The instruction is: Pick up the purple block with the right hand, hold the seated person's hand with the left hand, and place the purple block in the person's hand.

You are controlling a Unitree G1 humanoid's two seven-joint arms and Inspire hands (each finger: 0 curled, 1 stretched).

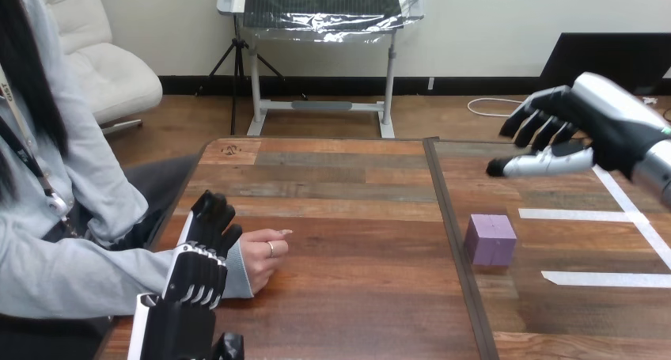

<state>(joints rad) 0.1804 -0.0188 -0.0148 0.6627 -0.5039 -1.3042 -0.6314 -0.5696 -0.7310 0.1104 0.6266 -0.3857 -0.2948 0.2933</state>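
Note:
A purple block (490,239) stands on the right-hand table, just right of the seam between the two tables. My right hand (554,134) hangs in the air above and to the right of the block, well clear of it, open with its fingers spread and pointing left. The person's hand (265,253) rests on the left table, loosely curled, with nothing in it. My left hand (198,265) is raised in the air, well above the person's grey sleeve at the wrist. Its fingers are fairly straight; I see no curl round the wrist.
A dark seam (453,217) divides the two wooden tabletops. White tape strips (605,278) mark the right table beside the block. The person sits at the left edge, their forearm lying along the table's near left corner.

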